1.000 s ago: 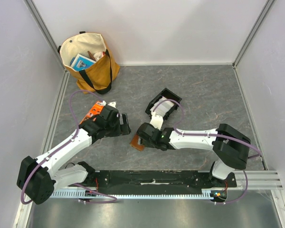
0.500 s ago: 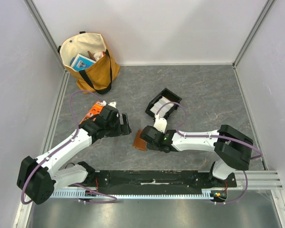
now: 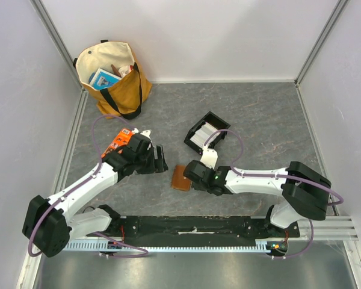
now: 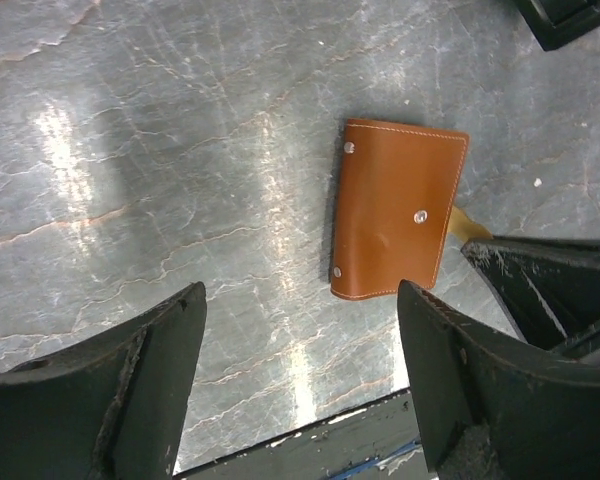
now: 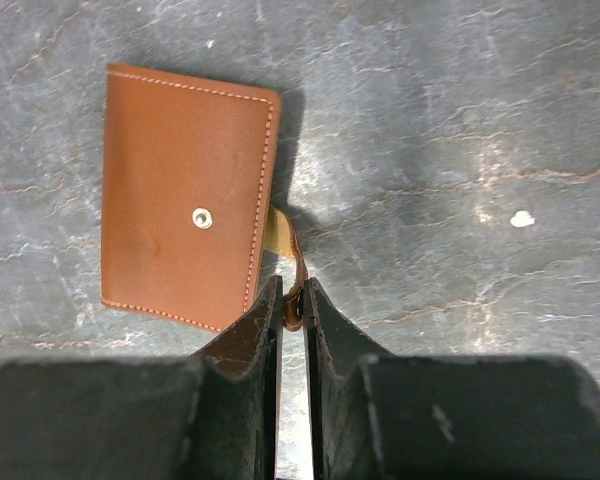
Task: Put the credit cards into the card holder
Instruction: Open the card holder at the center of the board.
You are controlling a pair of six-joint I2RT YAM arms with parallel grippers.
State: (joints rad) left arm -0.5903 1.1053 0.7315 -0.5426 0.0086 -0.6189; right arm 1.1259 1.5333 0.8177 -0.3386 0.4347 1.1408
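At the centre of the grey counter (image 3: 259, 120), the tan-brown leather folding card holder (image 3: 180, 177) lies closed. The right arm's fingers (image 5: 270, 315) pinch its strap (image 5: 283, 240); the left arm's fingers (image 4: 170, 330) hover spread and empty. The white credit cards (image 3: 204, 135) lie in a black plastic tray (image 3: 192, 129), and none appears inserted yet.

A small tan-brown leather folding wallet (image 5: 185, 235) with pale stitching is seen lying flat and folded shut on the grey marbled table (image 3: 259, 114), a round metal snap (image 5: 202, 217) showing on its upper face. Its loose strap (image 5: 283, 245) is stuck out from one long edge and pinched by the right gripper (image 5: 292, 290). Thin white and pale grey rectangular cards (image 3: 203, 136) are stacked in a black open tray (image 3: 193, 129), apart from the wallet.
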